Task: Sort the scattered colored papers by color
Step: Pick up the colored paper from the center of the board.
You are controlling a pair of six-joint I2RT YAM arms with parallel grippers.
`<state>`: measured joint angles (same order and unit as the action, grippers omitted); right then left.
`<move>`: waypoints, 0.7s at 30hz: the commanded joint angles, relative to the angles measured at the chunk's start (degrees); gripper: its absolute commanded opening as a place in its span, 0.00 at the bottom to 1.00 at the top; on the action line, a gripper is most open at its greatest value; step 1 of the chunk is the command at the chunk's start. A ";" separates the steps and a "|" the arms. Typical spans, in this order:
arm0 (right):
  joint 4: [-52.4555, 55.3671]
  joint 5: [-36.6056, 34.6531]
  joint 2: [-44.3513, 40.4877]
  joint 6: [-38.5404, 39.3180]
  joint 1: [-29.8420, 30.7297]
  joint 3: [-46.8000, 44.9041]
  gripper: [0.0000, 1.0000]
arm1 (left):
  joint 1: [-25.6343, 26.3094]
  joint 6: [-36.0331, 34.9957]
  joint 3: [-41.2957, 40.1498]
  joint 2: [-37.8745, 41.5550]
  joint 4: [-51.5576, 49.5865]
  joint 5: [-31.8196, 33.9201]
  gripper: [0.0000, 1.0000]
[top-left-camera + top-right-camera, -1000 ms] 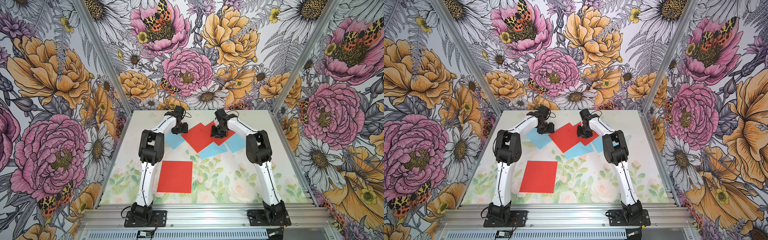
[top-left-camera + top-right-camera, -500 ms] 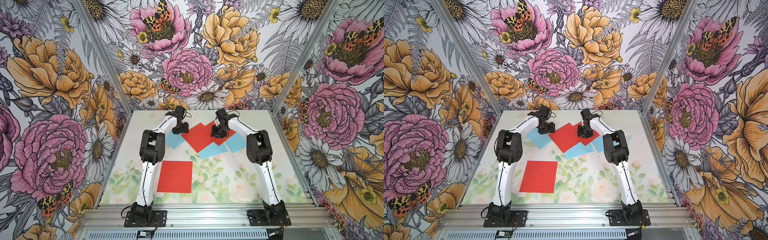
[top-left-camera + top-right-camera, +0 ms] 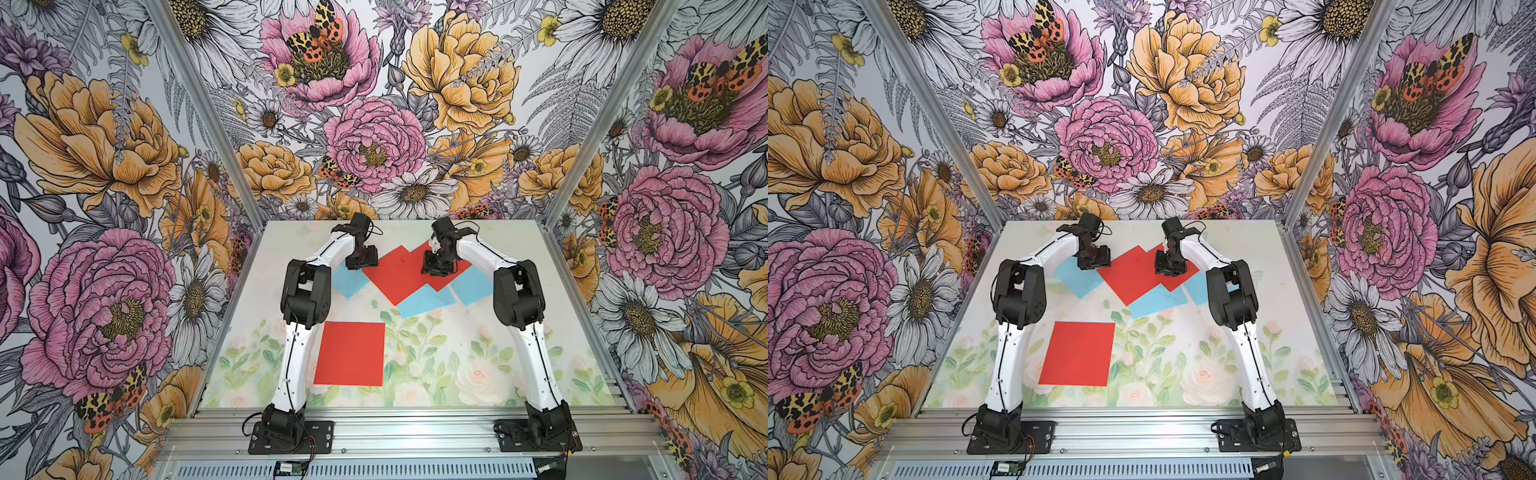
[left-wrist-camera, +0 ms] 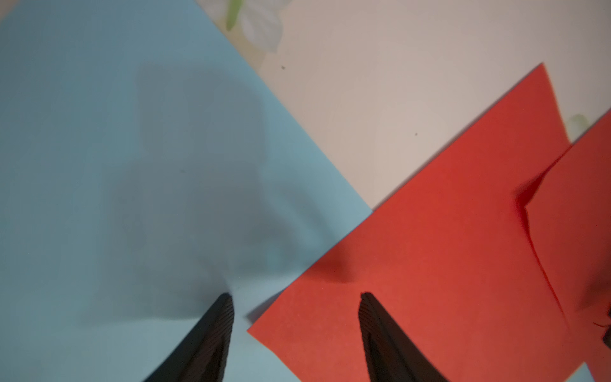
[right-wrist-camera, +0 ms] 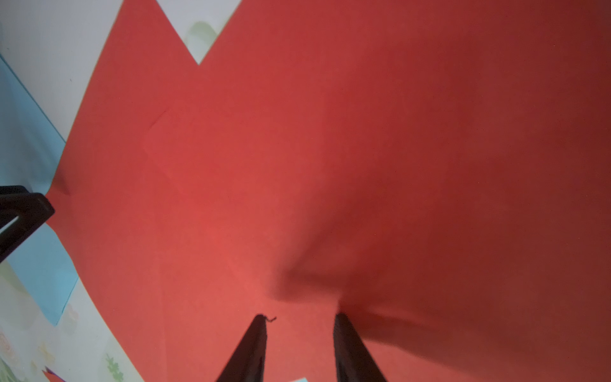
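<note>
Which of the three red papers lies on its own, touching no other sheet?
The red paper nearest the arm bases, with table showing all around it. The other two red papers overlap each other amid blue papers farther back.

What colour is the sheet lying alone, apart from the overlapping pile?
Plain bright red; the lone sheet shows best in a top view.

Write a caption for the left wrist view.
Open left gripper spans a sky-blue square paper and the red square paper overlapping it.

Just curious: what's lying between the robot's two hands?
A red paper spans the gap between the left hand and right hand, in both top views.
</note>
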<state>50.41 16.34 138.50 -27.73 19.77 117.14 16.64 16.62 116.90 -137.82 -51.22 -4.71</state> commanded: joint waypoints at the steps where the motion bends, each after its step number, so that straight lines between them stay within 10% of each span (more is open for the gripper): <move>1: 0.39 0.10 2.03 0.39 -0.57 -0.30 0.37 | 0.93 1.61 -0.65 -2.02 -1.16 -5.49 0.64; 21: 0.12 0.52 2.27 0.23 -0.61 -0.60 0.37 | -0.47 10.17 -6.69 0.68 1.55 -15.72 0.63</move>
<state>50.39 16.38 138.50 -27.75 19.77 117.14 15.81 23.97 112.84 -135.96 -47.09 -13.13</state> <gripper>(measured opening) 0.372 0.629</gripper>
